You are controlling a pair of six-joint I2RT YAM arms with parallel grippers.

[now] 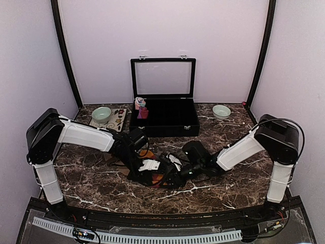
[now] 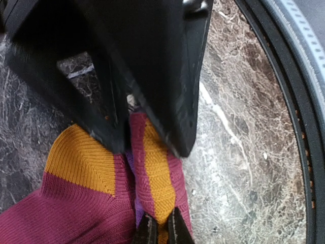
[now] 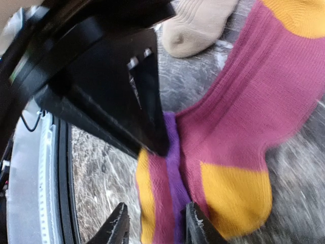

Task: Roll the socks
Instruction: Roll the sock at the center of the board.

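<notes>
Your left fingers (image 2: 146,232) are clamped tight on the striped cuff of the maroon sock (image 2: 76,213), which lies near the middle of the bench's (image 1: 91,193) front edge. Your right fingers (image 3: 118,227) stand apart, straddling that same cuff. The tan sock (image 3: 199,24) lies near it.

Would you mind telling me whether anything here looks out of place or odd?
Nothing looks spilled or damaged. One oddity: the striped cuff of the red-maroon sock is bunched into a narrow ridge, pinched by the left hand, with the right hand open around the same spot.
</notes>
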